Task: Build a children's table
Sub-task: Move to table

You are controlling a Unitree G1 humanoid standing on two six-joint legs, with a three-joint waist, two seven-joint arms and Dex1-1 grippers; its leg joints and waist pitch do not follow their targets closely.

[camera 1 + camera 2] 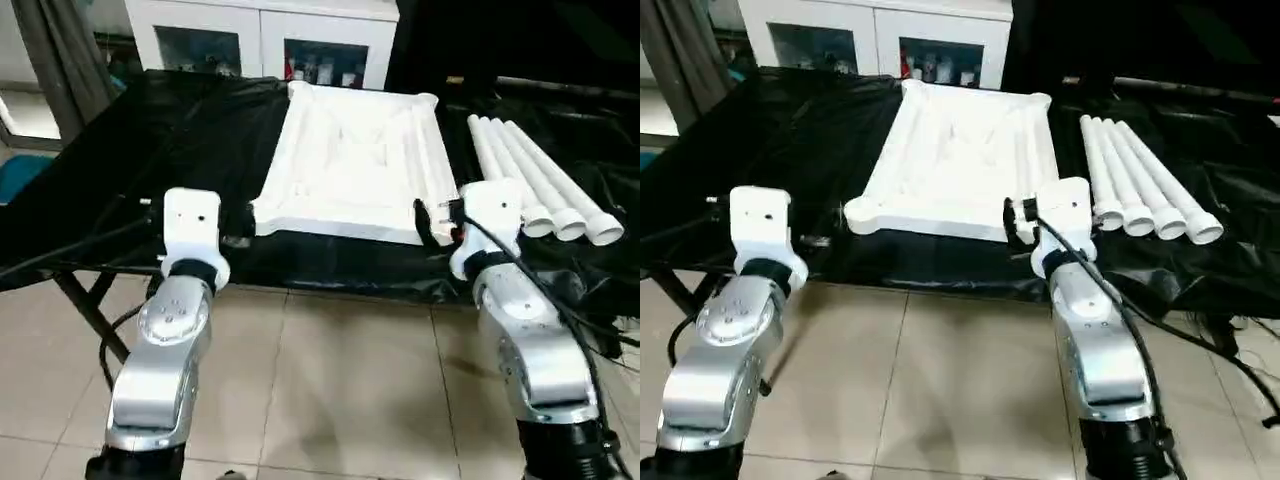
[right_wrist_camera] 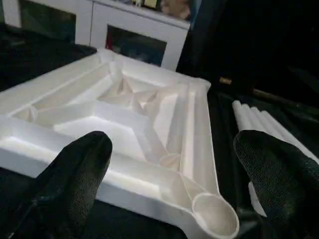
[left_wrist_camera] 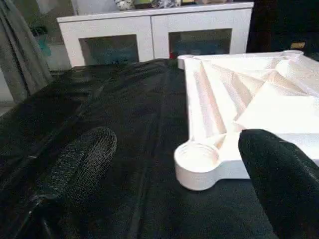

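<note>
Ribs show, and the table top [image 1: 350, 165] doesn't hide the left gripper [image 3: 174, 164].

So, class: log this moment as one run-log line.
tabletop: ribs up, on black cloth | four legs: loose beside it | left gripper: open, empty | right gripper: open, empty

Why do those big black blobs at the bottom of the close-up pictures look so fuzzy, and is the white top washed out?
Left wrist view: the fingers sit near the lens, so they blur, while the corner socket stays crisp. Right wrist view: same soft fingers. Left eye view: the table top glares bright, its ribs faint against the black cloth.
</note>
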